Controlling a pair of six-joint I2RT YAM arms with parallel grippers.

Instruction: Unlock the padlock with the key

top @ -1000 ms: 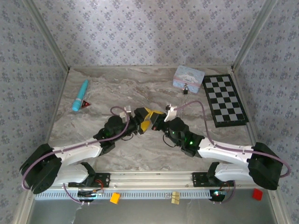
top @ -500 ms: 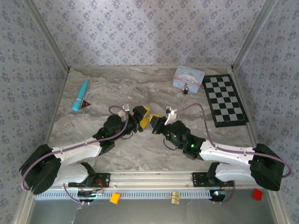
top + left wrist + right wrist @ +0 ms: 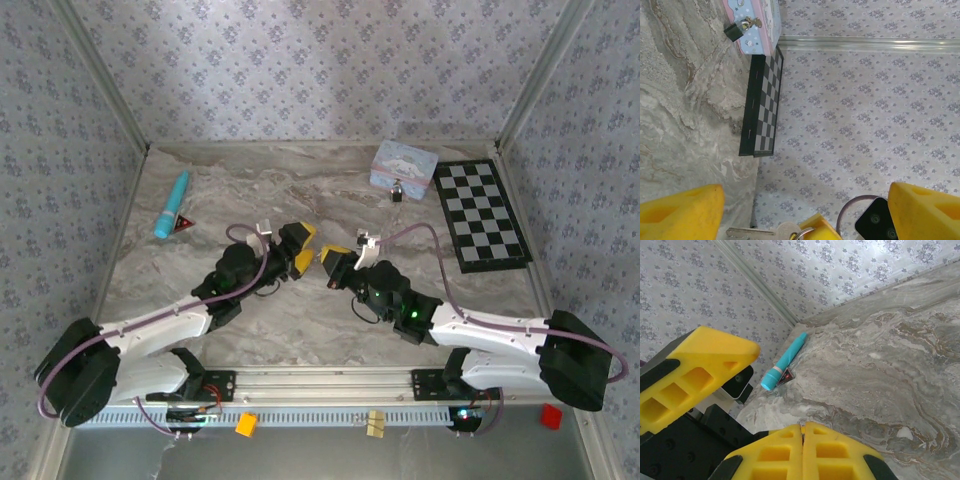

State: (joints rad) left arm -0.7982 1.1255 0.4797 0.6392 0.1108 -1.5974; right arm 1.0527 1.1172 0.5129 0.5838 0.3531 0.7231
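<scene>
The padlock [image 3: 734,31], tiny, dark and boxy with a thin metal shackle, is hanging against the front of the pastel tin [image 3: 760,22], touching it, at the back, right of centre, of the veined marble table [image 3: 290,185]. A flat chessboard [image 3: 480,213] is lying just beside the tin, running along the right edge. A smooth teal pen [image 3: 171,203] is resting near the left edge, right beside a small red-and-black triangle.

At mid-table the two arms are meeting tip to tip. The left gripper [image 3: 306,248] is standing wide open and gripping nothing, its blocky yellow fingers [image 3: 680,212] spread far apart. The right gripper [image 3: 802,429] is clamping its ribbed yellow pads flat together, and the left wrist view is catching the key [image 3: 752,231], flat silvery metal on a ring, jutting from that tip (blade pointing away from the pads).

The marble between the grippers and the tin is lying bare. The right wrist view is looking the other way, taking in the pen, the left corner and the patterned wall [image 3: 840,270]
</scene>
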